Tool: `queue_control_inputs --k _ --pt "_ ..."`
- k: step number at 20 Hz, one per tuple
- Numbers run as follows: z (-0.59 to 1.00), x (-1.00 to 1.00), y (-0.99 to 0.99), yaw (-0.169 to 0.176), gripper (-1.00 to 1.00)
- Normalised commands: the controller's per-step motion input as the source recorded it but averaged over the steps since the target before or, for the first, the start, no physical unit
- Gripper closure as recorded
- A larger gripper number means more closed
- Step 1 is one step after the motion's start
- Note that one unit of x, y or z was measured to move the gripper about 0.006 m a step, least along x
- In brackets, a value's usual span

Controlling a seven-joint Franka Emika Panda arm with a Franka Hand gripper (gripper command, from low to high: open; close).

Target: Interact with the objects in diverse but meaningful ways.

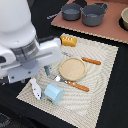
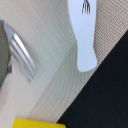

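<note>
Jaws: open.
Gripper (image 1: pixel 46 70): hanging over the woven mat (image 1: pixel 102 75), just off the tan round plate (image 1: pixel 72 69) toward the exterior view's left.
White oblong piece (image 2: pixel 85 35): lying flat on the mat near its edge, with a small dark mark on its broad end; in the exterior view it is sitting nearer the viewer than the gripper.
Fork (image 2: pixel 22 52): resting on the mat beside the plate, its tines showing in the wrist view.
Pale blue-and-white carton (image 1: pixel 54 93): sitting on the mat near the plate, toward the viewer.
Yellow packet (image 1: pixel 68 40): lying on the mat on the plate's far side.
Two orange sticks (image 1: pixel 91 61): lying beside the plate, one toward the exterior view's right, one nearer the viewer.
Grey pots (image 1: pixel 84 12): standing on a brown board (image 1: pixel 107 31) well apart from the plate, beyond the mat.
</note>
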Motion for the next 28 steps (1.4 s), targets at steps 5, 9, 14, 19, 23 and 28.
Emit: queue_control_inputs --k 5,9,14,19,23,28 --pt "-0.14 -0.43 0.15 0.055 -1.0" --pt "-0.04 -0.51 0.35 0.089 -1.0" --pt "-0.15 -0.16 0.1 0.088 -1.0" --pt "-0.23 0.09 -0.12 0.028 -1.0" --pt "-0.06 0.26 -0.01 0.0 -1.0" --pt "-0.11 0.24 0.0 0.0 -1.0"
